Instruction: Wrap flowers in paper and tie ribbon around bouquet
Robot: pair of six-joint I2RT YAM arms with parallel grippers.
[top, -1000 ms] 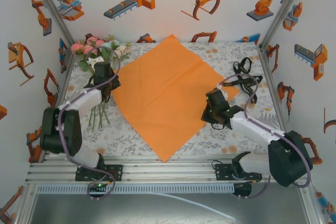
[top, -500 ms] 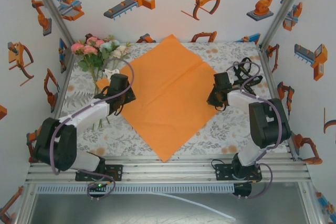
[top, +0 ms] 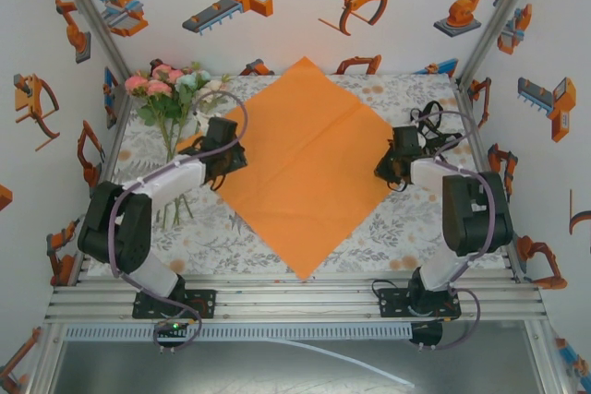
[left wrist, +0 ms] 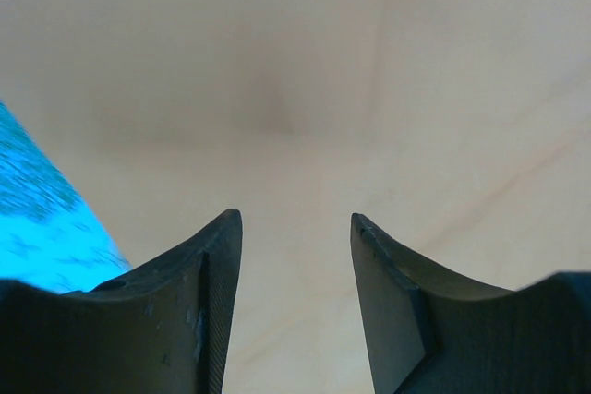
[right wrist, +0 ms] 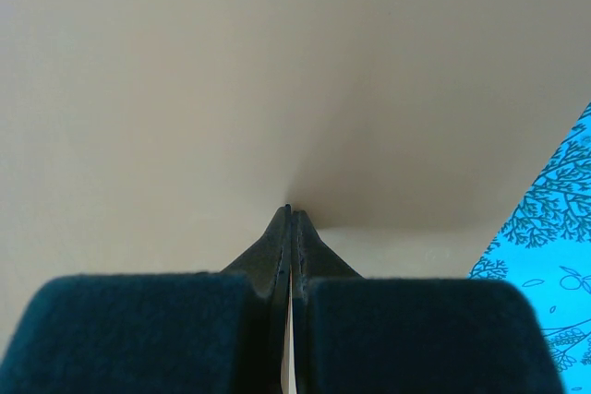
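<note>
Floral tablecloth (top: 397, 228) beneath paper (top: 305, 163), flowers (top: 171, 89)

Paper (top: 300, 159): bright orange sheet, plain, lying flat. From above I see it as a diamond, with faint creases crossing it.
Flowers (top: 171, 89): pink, white and mint blooms at far left. I see the thin green stems running toward the near edge, close to the sheet's left corner.
Ribbon (top: 426, 123): black, in loose loops just right of the sheet. I see it only in part.
</note>
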